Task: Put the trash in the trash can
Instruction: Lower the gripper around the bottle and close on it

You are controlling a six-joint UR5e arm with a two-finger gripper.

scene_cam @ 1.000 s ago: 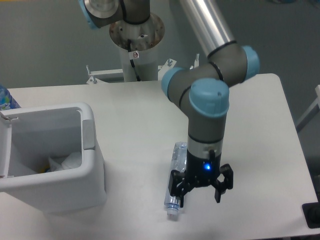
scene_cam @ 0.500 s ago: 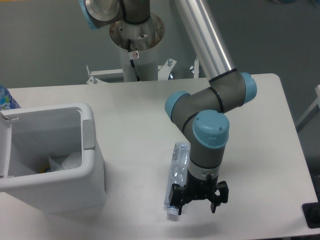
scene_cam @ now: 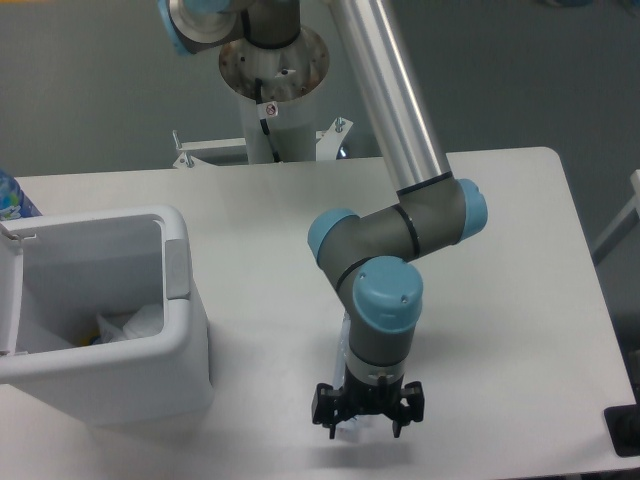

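Observation:
The crushed clear bottle (scene_cam: 345, 340) lies on the white table (scene_cam: 520, 300) right of the trash can, almost wholly hidden under my wrist; only a sliver shows at the wrist's left edge, and the near end between my fingers. My gripper (scene_cam: 365, 419) points down at a slight tilt over the bottle's near end, open, with a black finger on either side. The trash can (scene_cam: 150, 385) is a boxy white bin at the left, open at the top. Inside it lies the crumpled white wrapper (scene_cam: 132, 324).
The arm's pedestal (scene_cam: 272, 80) stands behind the table's far edge. A blue-labelled object (scene_cam: 10, 197) peeks in at the left edge behind the bin. A black object (scene_cam: 625, 430) sits at the table's near right corner.
The gripper has moved left and lower, from beside the bottle to directly over its near end. It now covers most of the bottle. The jaws stayed open.

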